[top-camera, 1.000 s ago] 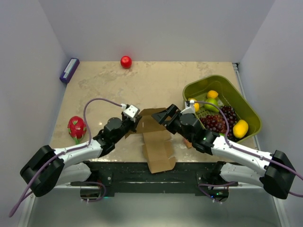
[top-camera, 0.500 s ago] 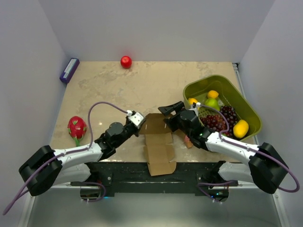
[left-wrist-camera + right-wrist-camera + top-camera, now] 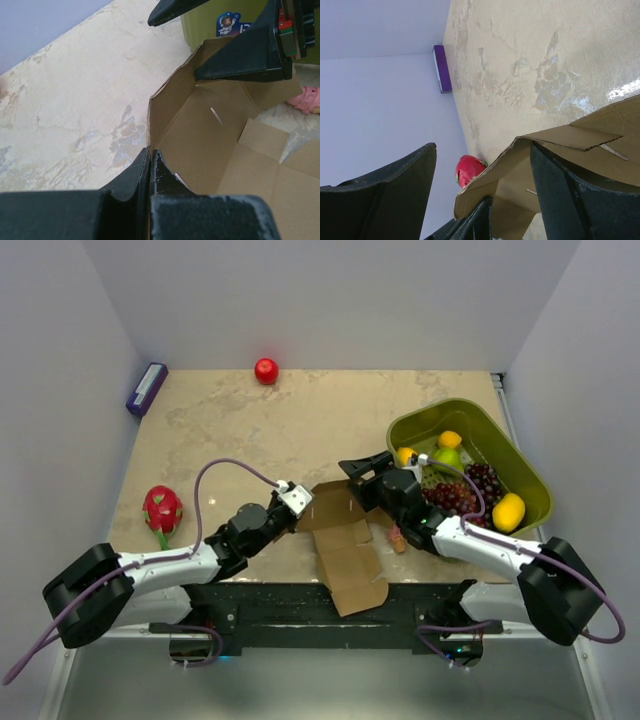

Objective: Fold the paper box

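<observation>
We grip the paper box (image 3: 350, 560).
Left gripper (image 3: 150, 155) pinches its left wall; right gripper (image 3: 482, 147) spread astride its far flap.

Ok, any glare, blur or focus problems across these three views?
Top external: even light, sharp, only soft shadows. Left wrist: the left gripper, close to the lens, is soft, while the paper box is in focus. Right wrist: a glare patch on the table; the right gripper is dark and featureless.
</observation>
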`<state>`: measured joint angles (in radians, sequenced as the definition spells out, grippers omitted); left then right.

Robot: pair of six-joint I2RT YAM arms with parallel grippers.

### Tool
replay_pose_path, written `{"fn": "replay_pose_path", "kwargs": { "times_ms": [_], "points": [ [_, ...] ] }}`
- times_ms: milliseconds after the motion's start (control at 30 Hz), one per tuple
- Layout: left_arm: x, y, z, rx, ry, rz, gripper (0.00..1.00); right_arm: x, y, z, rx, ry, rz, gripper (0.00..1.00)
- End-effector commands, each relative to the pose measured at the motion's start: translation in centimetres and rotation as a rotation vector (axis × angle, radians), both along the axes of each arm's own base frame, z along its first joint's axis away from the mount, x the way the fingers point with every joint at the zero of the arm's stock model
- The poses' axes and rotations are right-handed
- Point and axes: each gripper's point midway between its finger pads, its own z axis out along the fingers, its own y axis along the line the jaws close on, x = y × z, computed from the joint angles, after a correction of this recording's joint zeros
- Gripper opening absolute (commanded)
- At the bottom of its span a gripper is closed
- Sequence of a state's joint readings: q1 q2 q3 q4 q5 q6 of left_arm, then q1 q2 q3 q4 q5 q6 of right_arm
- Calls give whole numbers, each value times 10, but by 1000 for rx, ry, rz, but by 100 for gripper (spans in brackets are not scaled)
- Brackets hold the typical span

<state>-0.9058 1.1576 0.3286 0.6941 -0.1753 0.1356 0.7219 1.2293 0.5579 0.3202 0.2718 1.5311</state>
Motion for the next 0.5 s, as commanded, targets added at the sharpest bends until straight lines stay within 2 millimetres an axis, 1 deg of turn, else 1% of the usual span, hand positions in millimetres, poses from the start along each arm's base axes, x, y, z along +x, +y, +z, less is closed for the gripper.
{"fn": "replay_pose_path", "kwargs": {
  "times_ms": [0, 67, 200, 333, 467],
  "points": [
    [4, -3, 12, 6, -75, 20, 0, -1, 3, -21, -23, 58, 12, 78],
    [2, -6, 12, 16, -79, 10, 0, -2, 6, -31, -48, 84, 28, 77],
    [4, -8, 12, 43, -93, 23, 0, -5, 14, -39, -43, 106, 68, 75],
    [8, -8, 15, 57, -106, 41, 0, -9, 18, -43, -56, 121, 102, 75],
    [12, -3, 19, 67, -128, 76, 0, -13, 17, -48, -80, 134, 114, 75]
  ]
}}
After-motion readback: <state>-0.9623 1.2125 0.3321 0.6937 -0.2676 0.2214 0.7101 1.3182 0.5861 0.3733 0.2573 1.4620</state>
